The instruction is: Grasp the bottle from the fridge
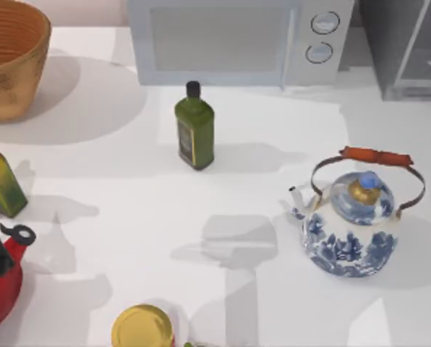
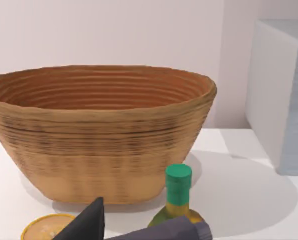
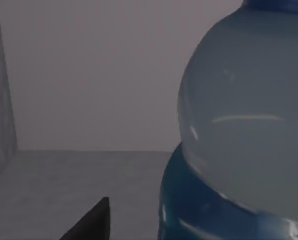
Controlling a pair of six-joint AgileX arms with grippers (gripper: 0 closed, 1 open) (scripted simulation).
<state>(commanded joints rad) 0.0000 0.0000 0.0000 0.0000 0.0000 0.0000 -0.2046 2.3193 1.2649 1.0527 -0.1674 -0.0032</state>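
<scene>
While the right gripper's jaws reach inside the fridge, the bottle sits just beside them, not grasped yet; jaw width unclear.

Upper left of the top view: a tan woven basket. The microwave at the top is white with two pale dials; the fridge in the upper right corner is dark grey. Centre — a dark green bottle, black cap. The kettle at the right is white with blue flowers, its handle orange-red. In the right wrist view the bottle is whitish, translucent — with a blue band
</scene>
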